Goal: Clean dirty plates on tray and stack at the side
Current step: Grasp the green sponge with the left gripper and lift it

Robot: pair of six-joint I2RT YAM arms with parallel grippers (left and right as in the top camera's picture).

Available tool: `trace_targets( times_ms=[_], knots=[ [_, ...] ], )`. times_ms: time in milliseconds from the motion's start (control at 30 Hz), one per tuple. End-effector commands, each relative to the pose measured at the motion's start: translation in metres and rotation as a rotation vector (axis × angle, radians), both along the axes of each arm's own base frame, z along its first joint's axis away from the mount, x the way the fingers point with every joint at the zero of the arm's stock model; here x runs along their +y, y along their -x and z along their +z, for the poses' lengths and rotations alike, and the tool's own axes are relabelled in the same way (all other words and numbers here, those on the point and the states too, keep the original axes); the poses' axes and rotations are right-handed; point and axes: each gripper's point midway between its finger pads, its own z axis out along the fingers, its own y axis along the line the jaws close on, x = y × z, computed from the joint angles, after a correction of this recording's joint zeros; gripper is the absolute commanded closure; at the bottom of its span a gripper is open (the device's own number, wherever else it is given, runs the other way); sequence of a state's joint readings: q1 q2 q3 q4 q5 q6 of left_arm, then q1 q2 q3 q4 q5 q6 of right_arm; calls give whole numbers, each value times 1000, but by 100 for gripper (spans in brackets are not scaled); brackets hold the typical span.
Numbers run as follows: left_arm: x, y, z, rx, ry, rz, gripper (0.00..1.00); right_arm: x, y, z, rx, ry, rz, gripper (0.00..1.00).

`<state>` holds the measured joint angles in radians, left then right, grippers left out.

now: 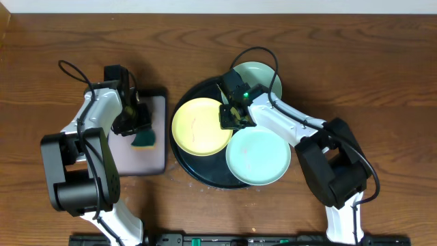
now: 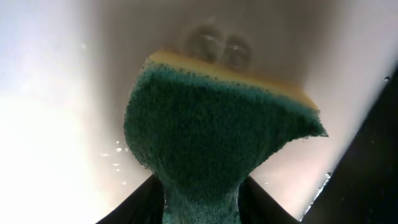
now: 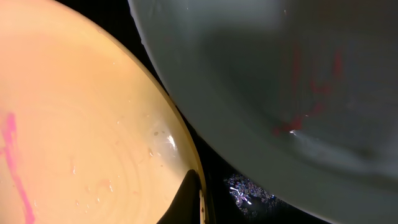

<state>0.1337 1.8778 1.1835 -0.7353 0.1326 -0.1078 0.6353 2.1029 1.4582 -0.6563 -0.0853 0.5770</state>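
The round black tray (image 1: 194,168) holds three plates: a pale yellow plate (image 1: 198,130) at the left, one mint-green plate (image 1: 259,158) at the front right and another (image 1: 263,74) at the back. My right gripper (image 1: 233,117) is shut on the yellow plate's right rim. In the right wrist view one finger (image 3: 200,202) lies over the rim of the yellow plate (image 3: 74,124), which has a pink smear. A mint-green plate (image 3: 280,74) beside it bears red marks. My left gripper (image 1: 133,125) is closing on a green and yellow sponge (image 1: 144,141).
The sponge (image 2: 217,124) rests on the wet pale pink mat (image 2: 50,124) of the small rectangular black-rimmed tray (image 1: 162,96), left of the round tray. The brown wooden table (image 1: 382,82) surrounds both trays.
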Motion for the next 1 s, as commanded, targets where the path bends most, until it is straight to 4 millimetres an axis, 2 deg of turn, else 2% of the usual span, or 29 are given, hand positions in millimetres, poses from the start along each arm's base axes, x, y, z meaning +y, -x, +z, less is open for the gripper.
trace_targets(
  times_ms=[0, 167, 200, 233, 267, 300, 500, 600, 967],
  knots=[
    [-3, 7, -12, 28, 9, -8, 62, 3, 3, -12, 10, 23, 6, 98],
    [-3, 12, -18, 31, 10, -8, 62, 2, 3, -12, 8, 25, 4, 98],
    [-4, 13, -20, 34, 10, -8, 65, 2, 3, -12, 8, 26, 4, 98],
    [-4, 14, -21, 36, 10, -8, 72, 2, 3, -12, 8, 26, 4, 98],
    [-4, 15, -21, 37, 10, -8, 86, 2, 3, -12, 8, 26, 4, 98],
    [-4, 15, -21, 37, 11, -6, 92, 2, 3, -12, 8, 26, 4, 98],
    [-2, 7, -14, 20, 9, 0, 93, 1, 2, -12, 1, 34, 2, 98],
    [-2, 2, -3, 18, 8, 0, 93, 1, 2, -12, 2, 33, 2, 98],
    [1, -16, 72, -37, 0, -12, 92, 1, 2, -12, 2, 34, 2, 98]
  ],
)
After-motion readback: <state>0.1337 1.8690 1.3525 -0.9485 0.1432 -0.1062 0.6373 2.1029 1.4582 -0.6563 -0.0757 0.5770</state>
